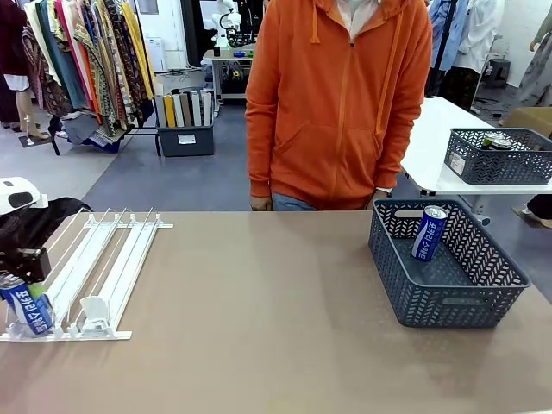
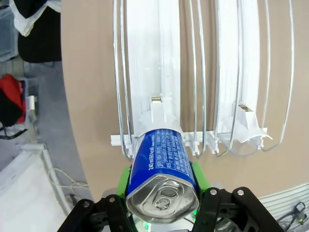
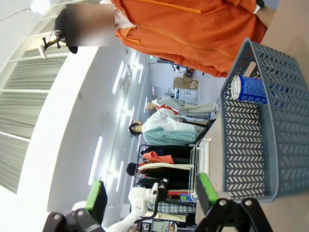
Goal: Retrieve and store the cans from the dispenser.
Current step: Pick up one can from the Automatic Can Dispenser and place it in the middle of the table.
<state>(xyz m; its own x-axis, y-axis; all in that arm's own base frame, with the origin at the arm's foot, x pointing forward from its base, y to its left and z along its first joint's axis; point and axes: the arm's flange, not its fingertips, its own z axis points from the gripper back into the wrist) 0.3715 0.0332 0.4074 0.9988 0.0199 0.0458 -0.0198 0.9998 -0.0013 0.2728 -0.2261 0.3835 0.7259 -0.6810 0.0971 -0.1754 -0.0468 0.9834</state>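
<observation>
**Item 1: blue can** point(image 2: 161, 154). Slim, with a silver top and white lettering.
- Place: it is kept at the front lip of the dispenser point(image 1: 103, 259), in the outermost lane, at 9 o'clock on the table point(image 1: 259, 345).
- Hold: the left jaws are clenched on it, with a green pad point(image 2: 198, 173) pressed to each side of the body just under the top.
- Long axis: from the left wrist it is seen to run from the silver top at 6 o'clock up the rail toward 12 o'clock. The can is thus taken end-on, with its base set against the lane's white pusher. From the front it is seen leaning, top toward 11 o'clock.

**Item 2: second can** point(image 1: 429, 231). Blue, already stored in the basket point(image 1: 483, 297) at 3 o'clock on the table. It is propped against the far wall, top toward 12 o'clock.

**Item 3: right jaws.** Released, with nothing held between the pads point(image 3: 96, 198). The basket is seen close by at 3 o'clock in the right wrist view.

**Item 4: pusher block** point(image 1: 93, 310). Parked at the front of a neighbouring lane.

**Item 5: person in an orange hoodie** point(image 1: 336, 95). Placed at 12 o'clock, beyond the table.

**Note on the coming move.** The basket lies at 3 o'clock from the held can, well apart across the table. It is judged that the can must first be raised clear of the lip. The right arm is nearer the basket, but the can is held by the left.
</observation>
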